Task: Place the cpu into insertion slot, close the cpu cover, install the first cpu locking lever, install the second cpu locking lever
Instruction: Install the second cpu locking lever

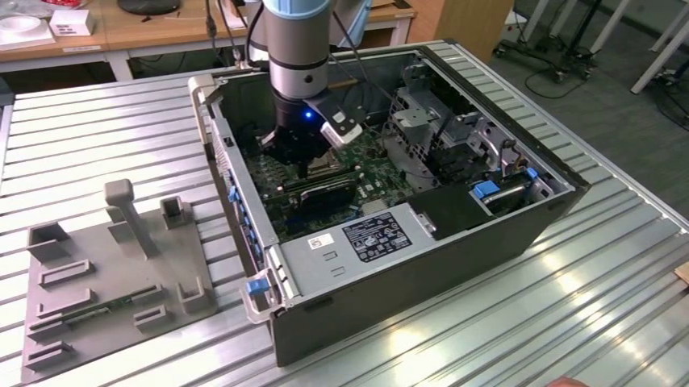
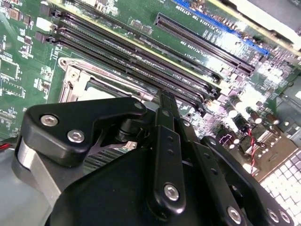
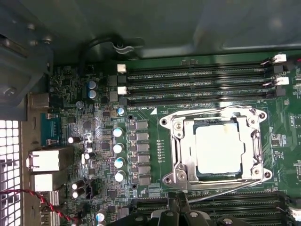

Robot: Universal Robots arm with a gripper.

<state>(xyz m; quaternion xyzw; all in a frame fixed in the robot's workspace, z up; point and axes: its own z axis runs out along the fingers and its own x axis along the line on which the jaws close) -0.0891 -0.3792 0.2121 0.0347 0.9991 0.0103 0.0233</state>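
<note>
In the first wrist view the cpu (image 3: pixel 218 148) lies flat in the insertion slot (image 3: pixel 180 175), its pale face showing through the cut-out of the silvery cpu cover (image 3: pixel 215 114), which lies down over it. A thin wire lever (image 3: pixel 225 189) runs along the socket side nearest my gripper (image 3: pixel 178 211). The fingers look pressed together with nothing seen between them. In the second wrist view the gripper (image 2: pixel 164 99) hangs just beside the socket frame (image 2: pixel 75 82), close above the board. In the exterior view the gripper (image 1: pixel 305 160) reaches down inside the open computer case.
Long black memory slots (image 3: pixel 197 77) flank the socket on both sides. Capacitors (image 3: pixel 118 148) and a red wire (image 3: pixel 42 200) stand near the rear ports. The case wall (image 1: pixel 431 266) and drive cage (image 1: pixel 453 133) hem in the arm. A grey fixture plate (image 1: pixel 108 266) lies on the slatted table.
</note>
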